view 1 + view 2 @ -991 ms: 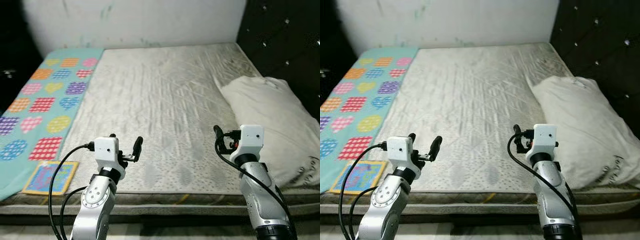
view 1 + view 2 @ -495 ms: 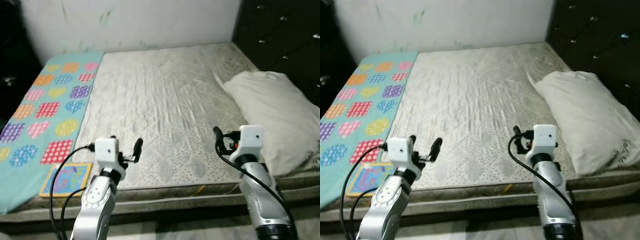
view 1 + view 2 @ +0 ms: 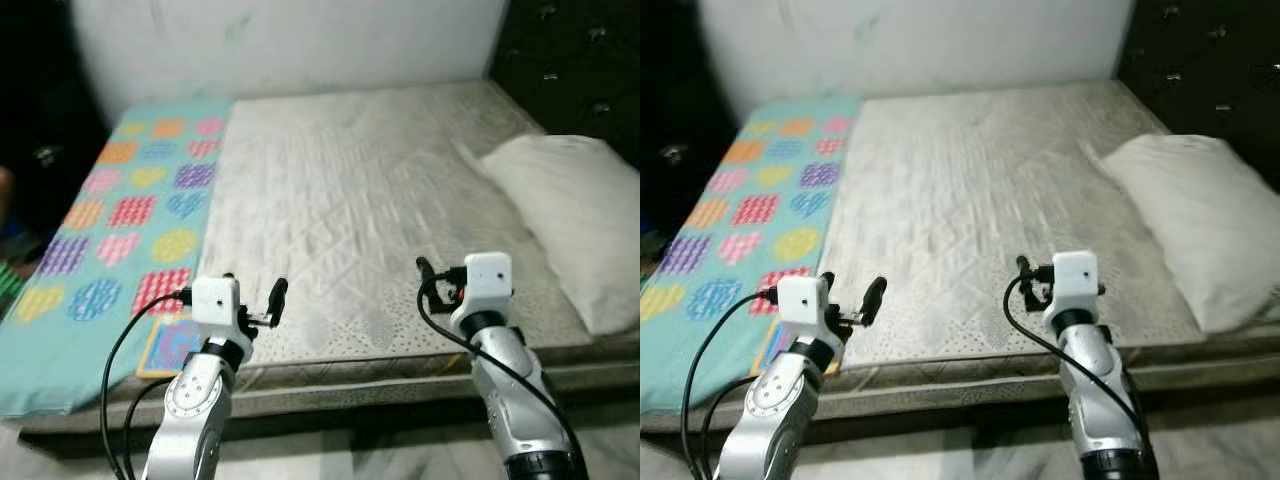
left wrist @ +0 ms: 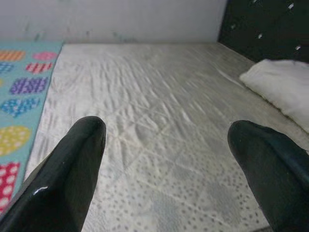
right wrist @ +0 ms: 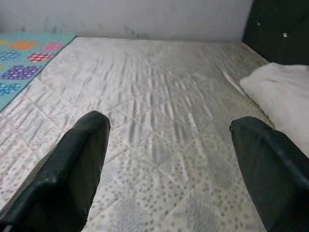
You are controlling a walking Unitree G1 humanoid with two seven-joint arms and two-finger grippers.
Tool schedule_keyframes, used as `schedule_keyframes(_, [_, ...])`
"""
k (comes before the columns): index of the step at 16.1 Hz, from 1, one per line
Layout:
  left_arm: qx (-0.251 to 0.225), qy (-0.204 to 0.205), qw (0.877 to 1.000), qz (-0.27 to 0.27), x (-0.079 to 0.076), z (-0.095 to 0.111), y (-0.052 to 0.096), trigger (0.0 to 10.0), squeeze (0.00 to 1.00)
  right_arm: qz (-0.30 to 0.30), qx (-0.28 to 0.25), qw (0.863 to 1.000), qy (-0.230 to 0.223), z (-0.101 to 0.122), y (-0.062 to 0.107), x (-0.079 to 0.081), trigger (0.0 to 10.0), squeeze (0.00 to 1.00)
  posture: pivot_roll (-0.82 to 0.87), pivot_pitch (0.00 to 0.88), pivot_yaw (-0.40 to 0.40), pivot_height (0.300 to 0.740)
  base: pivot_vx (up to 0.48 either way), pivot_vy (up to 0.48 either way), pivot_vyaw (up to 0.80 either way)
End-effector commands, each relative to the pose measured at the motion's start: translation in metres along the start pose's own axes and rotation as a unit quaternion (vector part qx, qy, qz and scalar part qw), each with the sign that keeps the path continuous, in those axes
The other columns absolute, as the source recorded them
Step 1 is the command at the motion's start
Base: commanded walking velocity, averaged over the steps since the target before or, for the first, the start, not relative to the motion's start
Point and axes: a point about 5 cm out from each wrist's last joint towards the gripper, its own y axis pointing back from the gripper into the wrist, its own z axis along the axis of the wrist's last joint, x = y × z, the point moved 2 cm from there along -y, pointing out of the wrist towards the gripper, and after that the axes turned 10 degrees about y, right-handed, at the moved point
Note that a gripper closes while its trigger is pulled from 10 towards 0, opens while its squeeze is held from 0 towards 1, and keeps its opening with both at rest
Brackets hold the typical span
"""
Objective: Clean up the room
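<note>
A bare grey-white mattress (image 3: 350, 200) lies before me. A teal blanket (image 3: 110, 230) with coloured hearts and circles covers its left strip. A white pillow (image 3: 585, 220) rests at the right edge, beside the dark tufted headboard (image 3: 570, 60). A flat, colourful square item (image 3: 172, 345) sits on the blanket's near corner. My left gripper (image 3: 252, 298) hovers open over the mattress's near edge, with nothing between its fingers (image 4: 72, 174). My right gripper (image 3: 435, 285) is held at the same height, open and empty; its fingers (image 5: 72, 169) point across the mattress.
A pale, marked wall (image 3: 300, 40) stands behind the bed. The bed frame's front edge (image 3: 350, 385) runs just under my grippers, with light floor (image 3: 350, 450) below. The left side of the room is dark.
The whole picture has shifted: the camera has backed off and moved left, so the bed looks farther away and the pillow sits nearer the right edge. Both arms keep the same pose.
</note>
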Motion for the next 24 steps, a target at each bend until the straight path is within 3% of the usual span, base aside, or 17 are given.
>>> schedule_keyframes(1, [-0.002, -0.010, 1.000, 0.014, 0.0097, 0.0034, 0.0021, 10.0, 0.00, 0.017, -0.002, 1.000, -0.001, 0.0037, -0.0008, 0.0102, 10.0, 0.00, -0.15, 0.055, 0.053, 0.740, 0.000, 0.439, 0.00])
schedule_keyframes(6, [-0.011, -0.007, 1.000, -0.006, 0.0050, 0.0058, 0.0027, 10.0, 0.00, 0.043, 0.000, 0.999, -0.012, 0.0036, 0.0015, 0.0160, 10.0, 0.00, -0.15, 0.057, 0.057, 0.740, 0.000, 0.000, 0.00])
schedule_keyframes(24, [-0.012, -0.005, 1.000, -0.012, 0.0042, 0.0063, 0.0029, 10.0, 0.00, 0.062, -0.005, 0.998, -0.009, 0.0055, 0.0040, 0.0200, 10.0, 0.00, -0.15, 0.061, 0.058, 0.740, 0.319, 0.000, 0.00])
